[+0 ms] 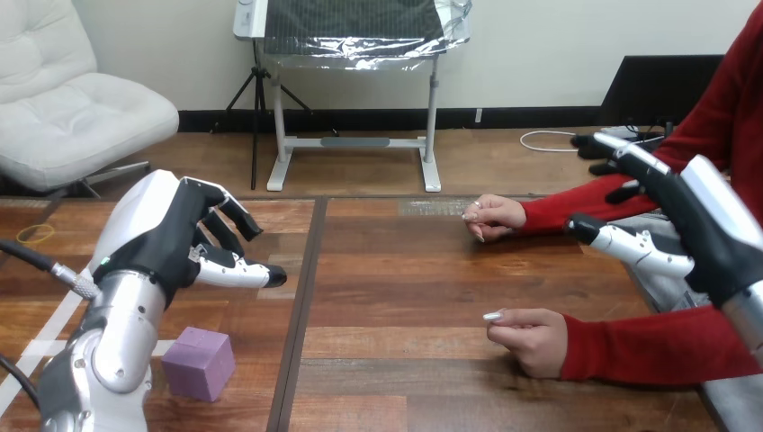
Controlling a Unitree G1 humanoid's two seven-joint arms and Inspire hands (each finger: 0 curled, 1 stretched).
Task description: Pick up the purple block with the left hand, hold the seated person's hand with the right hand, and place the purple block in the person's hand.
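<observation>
The block (198,363) sits on the tabletop (405,297) at the near left, straight below the left hand (166,238), which hovers empty with fingers apart and nothing between. The person's near hand (533,338) rests loosely curled at right. Beyond it the right hand (697,216) hangs spread and empty, apart from the person's far hand (495,216).

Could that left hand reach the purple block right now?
Probably yes: the left hand hangs empty near the purple block, which sits alone on the table with nothing between them.
</observation>
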